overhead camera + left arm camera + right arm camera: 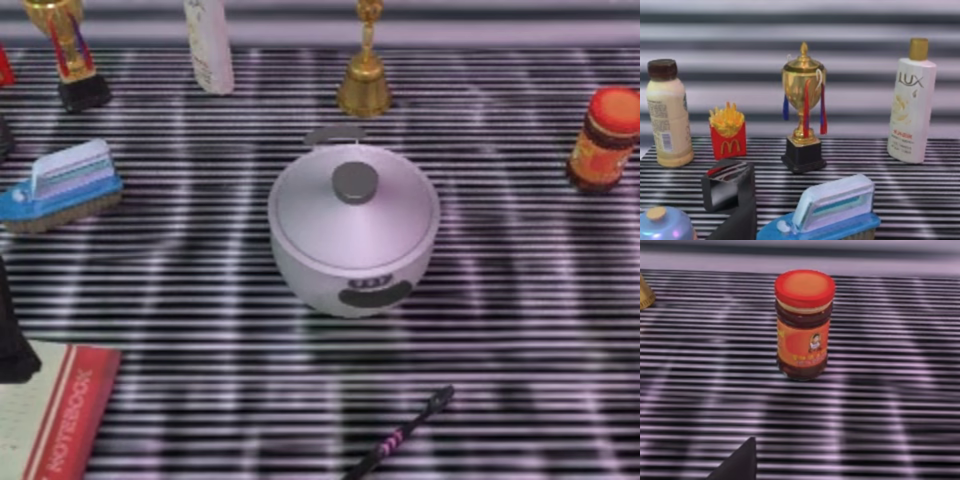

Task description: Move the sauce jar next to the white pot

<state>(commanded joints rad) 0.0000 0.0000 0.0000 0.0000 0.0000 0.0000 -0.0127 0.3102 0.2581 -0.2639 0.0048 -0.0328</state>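
Note:
The sauce jar (605, 138), with a red-orange lid and an orange label, stands upright at the far right of the table. It is well apart from the white pot (353, 225), which sits lidded in the middle. In the right wrist view the sauce jar (804, 325) stands ahead of my right gripper (800, 475), untouched. Only one dark fingertip (746, 457) shows, with nothing against its inner face. My right arm is outside the top view. My left arm (10, 335) sits at the left edge, its gripper (800, 235) open by the back edge of the red notebook.
Along the back stand a trophy (68, 50), a white bottle (209, 45) and a gold bell (364, 70). A blue brush (62, 185) lies at the left, a red notebook (60, 415) at the front left, and a dark pen-like stick (400, 435) at the front.

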